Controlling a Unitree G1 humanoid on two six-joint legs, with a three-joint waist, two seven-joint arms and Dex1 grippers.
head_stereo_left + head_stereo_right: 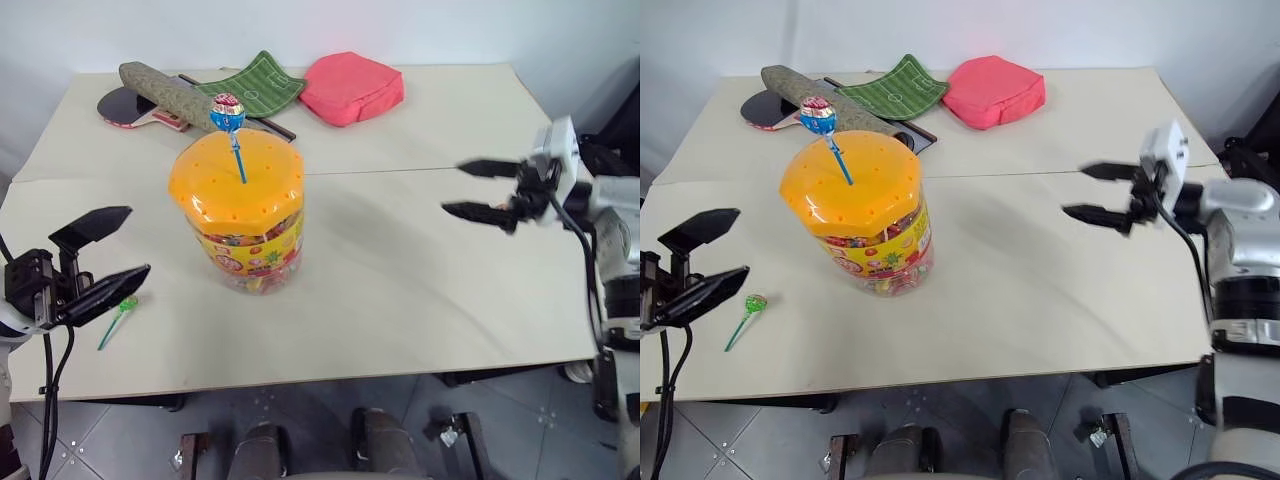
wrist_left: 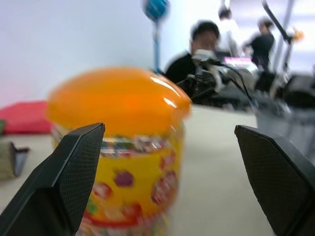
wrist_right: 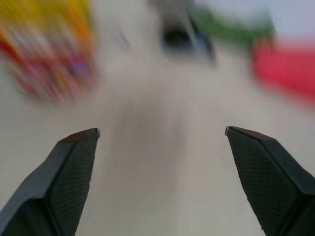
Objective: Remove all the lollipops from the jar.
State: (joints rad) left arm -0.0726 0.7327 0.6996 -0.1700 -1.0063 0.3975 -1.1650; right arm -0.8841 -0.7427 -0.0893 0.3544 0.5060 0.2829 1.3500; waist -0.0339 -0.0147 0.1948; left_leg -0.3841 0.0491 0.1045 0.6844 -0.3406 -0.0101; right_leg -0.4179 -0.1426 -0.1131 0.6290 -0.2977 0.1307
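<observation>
A pale tabletop (image 1: 420, 300) carries a large clear plastic jar (image 1: 243, 215) standing upright, left of centre and roughly midway between the near and far edges. Its orange faceted lid (image 1: 236, 178) is dotted with small holes, and a yellow and red label wraps the body over loose sweets inside. One lollipop with a blue wrapper (image 1: 227, 113) stands in a lid hole on a thin blue stick, tilted slightly. A green lollipop (image 1: 127, 305) already lies flat on the tabletop near the front left corner, apart from the jar.

The right gripper (image 1: 478, 190) hovers over the right side of the tabletop, well apart from the jar, its fingers spread and holding nothing. The left gripper (image 1: 112, 247) waits at the left edge, just beside the green lollipop, also spread wide and empty.

The step in hand appears to be fetching the blue lollipop. It would likely go best with a pinch on the stick just under the wrapped head, then a pull along the stick's lean so the light jar does not tip.

Along the far edge lie a red pouch (image 1: 352, 87), a green cloth (image 1: 255, 86) and a table tennis bat (image 1: 130, 107).
</observation>
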